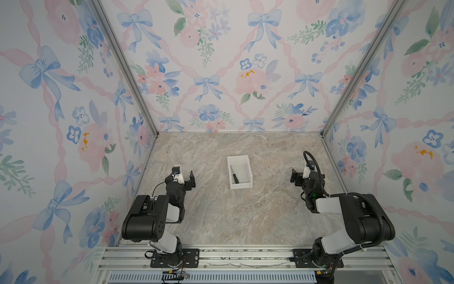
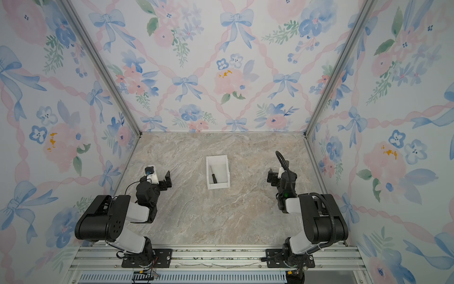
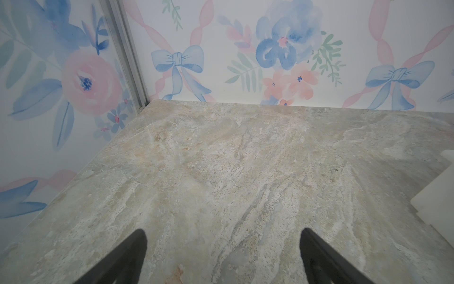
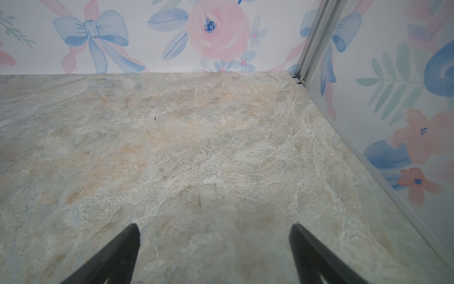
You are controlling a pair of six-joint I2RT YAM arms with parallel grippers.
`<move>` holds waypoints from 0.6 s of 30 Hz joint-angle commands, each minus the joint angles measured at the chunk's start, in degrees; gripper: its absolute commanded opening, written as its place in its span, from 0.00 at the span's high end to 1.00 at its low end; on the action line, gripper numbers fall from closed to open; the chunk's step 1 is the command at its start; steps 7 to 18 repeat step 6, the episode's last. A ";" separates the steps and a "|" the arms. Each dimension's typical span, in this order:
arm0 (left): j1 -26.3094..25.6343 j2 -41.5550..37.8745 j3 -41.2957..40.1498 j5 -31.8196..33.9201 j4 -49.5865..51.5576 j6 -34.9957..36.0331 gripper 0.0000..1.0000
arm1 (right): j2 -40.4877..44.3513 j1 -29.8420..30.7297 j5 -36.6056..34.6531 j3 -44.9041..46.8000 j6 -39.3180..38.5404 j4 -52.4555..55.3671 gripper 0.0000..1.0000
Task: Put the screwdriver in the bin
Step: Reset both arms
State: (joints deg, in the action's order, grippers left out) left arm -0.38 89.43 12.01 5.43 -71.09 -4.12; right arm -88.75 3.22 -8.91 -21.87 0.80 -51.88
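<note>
The screwdriver [image 1: 235, 177] lies inside the bin [image 1: 242, 186], handle toward the robot side. The left gripper [image 3: 222, 236] and right gripper [image 4: 213, 230] are both spread and empty, well apart from the bin.

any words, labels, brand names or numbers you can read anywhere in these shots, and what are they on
None can be read.
The bin and the screwdriver lying inside it show no lettering.
The left arm and right arm carry no legible mark.
The wallpaper has only bows and flowers; the tabletop is plain marble pattern.
The only sign is a small green light on the right arm, without text.
</note>
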 commanded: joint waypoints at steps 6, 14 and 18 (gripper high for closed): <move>-0.50 0.32 0.66 0.79 -0.46 1.06 0.02 | 0.00 0.46 -0.61 -0.50 -0.62 -0.15 0.03; -0.50 0.32 0.66 0.79 -0.46 1.06 0.02 | 0.00 0.46 -0.61 -0.50 -0.62 -0.15 0.03; -0.50 0.32 0.66 0.79 -0.46 1.06 0.02 | 0.00 0.46 -0.61 -0.50 -0.62 -0.15 0.03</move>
